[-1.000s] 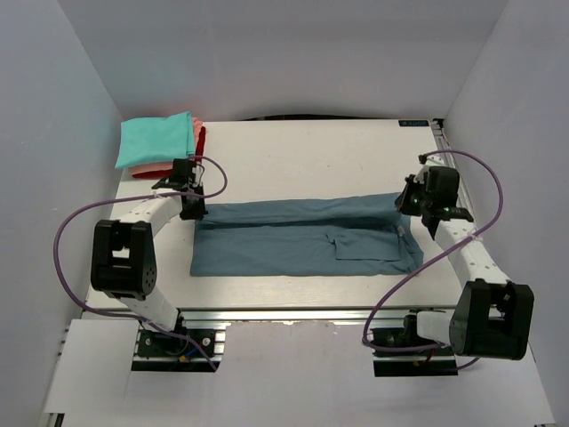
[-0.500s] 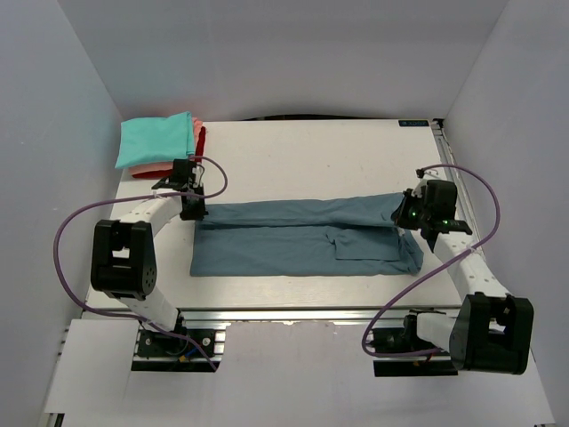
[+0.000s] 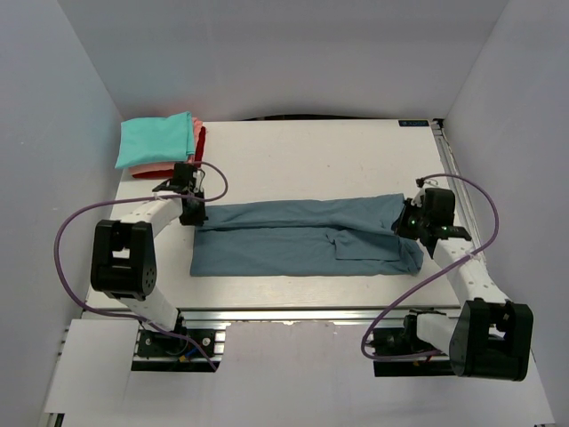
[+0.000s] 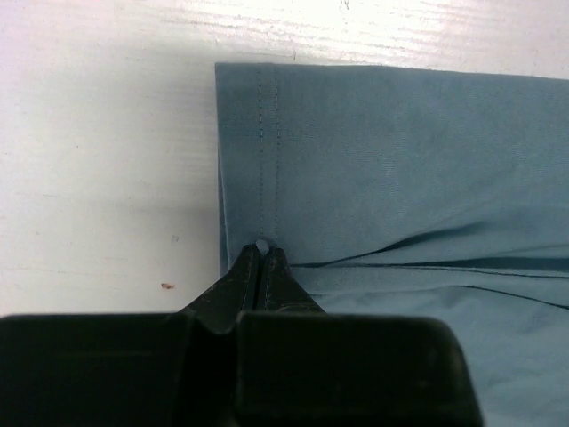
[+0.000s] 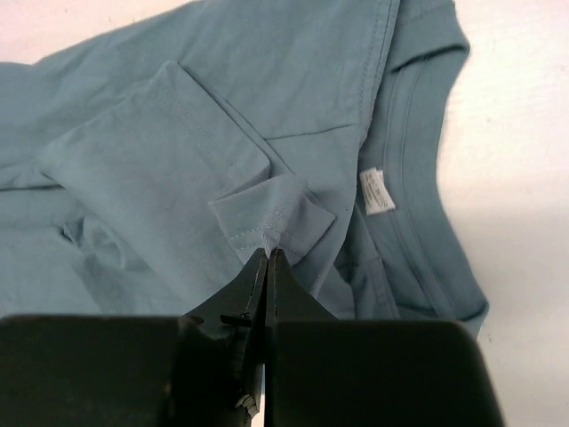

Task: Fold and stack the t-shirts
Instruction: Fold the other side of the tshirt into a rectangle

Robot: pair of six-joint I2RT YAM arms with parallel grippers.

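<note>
The slate-blue t-shirt (image 3: 302, 240) lies across the middle of the white tabletop (image 3: 320, 160) as a long band running left to right. Its far long edge is gathered into a soft roll, and the near part lies flat. The cloth is a dull, dusty blue, matte, with shallow creases fanning out from each held end. At the left end the left tool (image 3: 194, 213) has its fingers pressed together on the edge of the shirt. In the left wrist view that tool (image 4: 260, 258) pinches the cloth right at the bottom hem (image 4: 267, 133), where a double row of stitching runs parallel to the straight edge, and pleats spread away from the pinch. At the right end the right tool (image 3: 407, 221) is likewise clamped on the shirt. In the right wrist view that tool (image 5: 267, 258) grips a small stitched corner of fabric that stands above the layers below. A sleeve (image 5: 151, 169) lies folded flat on the body just beside that corner. The ribbed collar (image 5: 427, 178) curves along the right side, and the small white neck tag (image 5: 374, 190) sits inside it. In the far left corner of the tabletop, well apart from the blue shirt, is a folded stack. The teal t-shirt (image 3: 156, 140) is on top, the salmon-pink t-shirt (image 3: 151, 169) shows beneath it, and the red t-shirt (image 3: 201, 142) peeks out along the stack's right side.
</note>
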